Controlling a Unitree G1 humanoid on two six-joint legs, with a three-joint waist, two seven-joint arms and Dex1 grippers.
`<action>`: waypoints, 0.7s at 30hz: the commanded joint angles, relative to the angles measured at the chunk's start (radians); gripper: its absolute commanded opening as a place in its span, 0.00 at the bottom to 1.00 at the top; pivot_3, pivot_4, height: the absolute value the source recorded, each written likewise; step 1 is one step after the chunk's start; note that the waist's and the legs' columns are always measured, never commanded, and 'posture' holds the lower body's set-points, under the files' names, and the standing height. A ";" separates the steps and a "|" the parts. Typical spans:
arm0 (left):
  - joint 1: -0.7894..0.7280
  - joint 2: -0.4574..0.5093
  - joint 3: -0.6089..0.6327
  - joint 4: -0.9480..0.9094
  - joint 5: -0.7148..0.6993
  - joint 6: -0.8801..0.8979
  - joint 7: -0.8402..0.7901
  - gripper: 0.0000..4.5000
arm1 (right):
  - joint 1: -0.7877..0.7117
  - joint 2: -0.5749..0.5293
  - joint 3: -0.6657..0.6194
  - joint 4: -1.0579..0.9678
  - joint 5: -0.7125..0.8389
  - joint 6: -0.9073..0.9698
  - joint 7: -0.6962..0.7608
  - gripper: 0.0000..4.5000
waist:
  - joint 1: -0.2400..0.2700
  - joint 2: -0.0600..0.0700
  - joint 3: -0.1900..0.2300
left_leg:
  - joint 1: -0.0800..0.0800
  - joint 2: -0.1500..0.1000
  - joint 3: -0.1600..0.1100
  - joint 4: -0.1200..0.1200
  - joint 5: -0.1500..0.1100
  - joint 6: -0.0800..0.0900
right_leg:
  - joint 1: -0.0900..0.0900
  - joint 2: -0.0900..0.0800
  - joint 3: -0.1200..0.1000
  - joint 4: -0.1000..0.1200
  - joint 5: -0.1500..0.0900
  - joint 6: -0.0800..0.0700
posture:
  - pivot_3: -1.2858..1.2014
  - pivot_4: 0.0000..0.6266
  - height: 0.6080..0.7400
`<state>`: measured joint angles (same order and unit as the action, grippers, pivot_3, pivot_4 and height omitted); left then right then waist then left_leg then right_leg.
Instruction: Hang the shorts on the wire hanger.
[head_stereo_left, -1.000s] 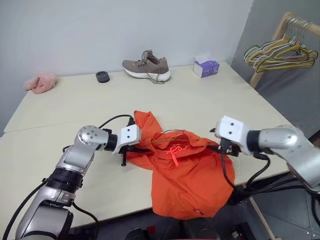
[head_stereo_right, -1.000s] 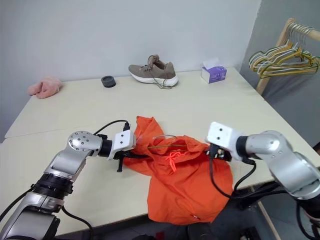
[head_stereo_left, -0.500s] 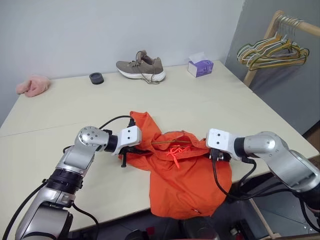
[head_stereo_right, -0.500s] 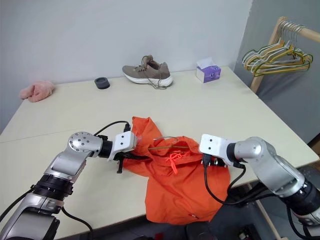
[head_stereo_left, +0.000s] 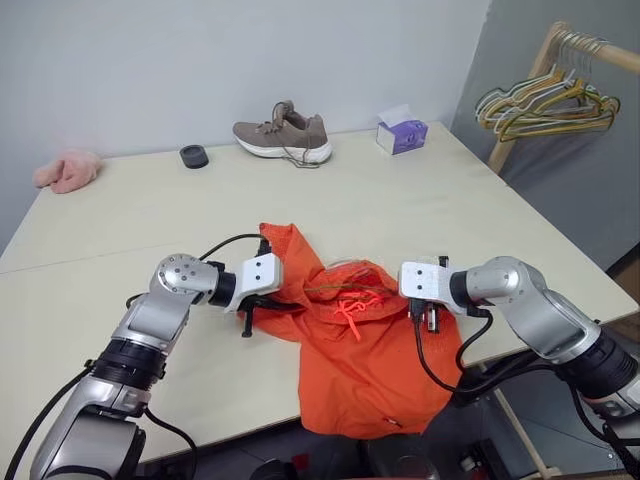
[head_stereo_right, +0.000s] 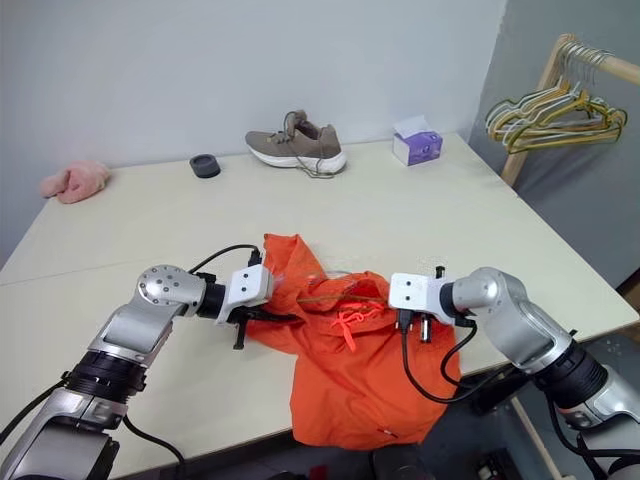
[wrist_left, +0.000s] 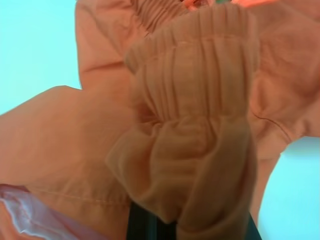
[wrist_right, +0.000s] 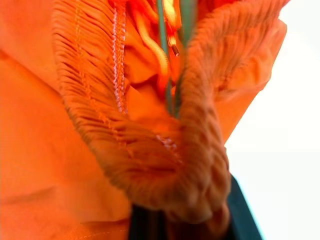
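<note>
Here the shorts (head_stereo_left: 365, 355) lie bunched at the near edge of the counter (head_stereo_left: 130, 215), their lower part hanging over that edge. Both hands work the waistband. The left hand (head_stereo_left: 262, 303) is pinched on the gathered elastic at the robot's left end, fabric bulging over its fingers in the left wrist view. The right hand (head_stereo_right: 412, 318) is pressed together on the waistband at the opposite end, the ribbed elastic wrapped over its fingers in the right wrist view. Between them the waistband runs left to right, and the wire hanger (head_stereo_left: 335, 287) lies along that same line, a thin bar showing in the waist opening just behind the drawstring (head_stereo_left: 351, 310). Likely the next move depends on holding the band taut along that bar; both hands sit about equally near it. Farther back stand a shoe (head_stereo_left: 282, 132), a tissue box (head_stereo_left: 402, 133), and a rack of pastel hangers (head_stereo_left: 540, 105).
</note>
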<state>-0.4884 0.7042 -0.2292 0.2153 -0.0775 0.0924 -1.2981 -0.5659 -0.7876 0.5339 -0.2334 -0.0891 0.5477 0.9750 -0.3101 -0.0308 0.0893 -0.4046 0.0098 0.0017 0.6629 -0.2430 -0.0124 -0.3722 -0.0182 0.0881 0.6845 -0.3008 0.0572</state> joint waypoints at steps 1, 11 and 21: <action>-0.007 -0.021 0.040 -0.044 -0.061 0.010 0.006 0.00 | -0.019 0.015 -0.044 -0.022 0.004 -0.012 0.013 0.00 | 0.000 0.000 0.000 | 0.000 0.000 0.000 0.000 0.000 0.000 | 0.000 0.000 0.000 0.000 0.000 0.000 | 0.40 0.06 1.00; -0.035 -0.047 0.105 -0.041 -0.152 0.120 -0.007 0.32 | 0.013 -0.011 -0.140 -0.072 0.051 0.045 0.074 0.00 | 0.000 0.000 0.000 | 0.001 0.000 0.000 0.001 0.000 0.000 | 0.000 0.000 0.000 0.004 0.000 0.000 | 0.39 0.06 1.00; -0.114 -0.025 0.196 0.152 -0.129 0.028 0.096 0.72 | 0.093 -0.113 -0.278 -0.087 0.127 0.132 0.099 0.00 | -0.002 0.000 0.000 | 0.002 0.000 0.000 0.001 0.000 0.000 | 0.001 0.000 0.000 0.004 0.000 0.000 | 0.39 0.06 1.00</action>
<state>-0.5769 0.6714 -0.0710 0.3594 -0.2001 0.1477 -1.2239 -0.4752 -0.8856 0.3147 -0.2941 0.0149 0.6563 1.0702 -0.3119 -0.0311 0.0892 -0.4025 0.0093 0.0020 0.6642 -0.2430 -0.0125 -0.3717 -0.0182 0.0884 0.6886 -0.3010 0.0574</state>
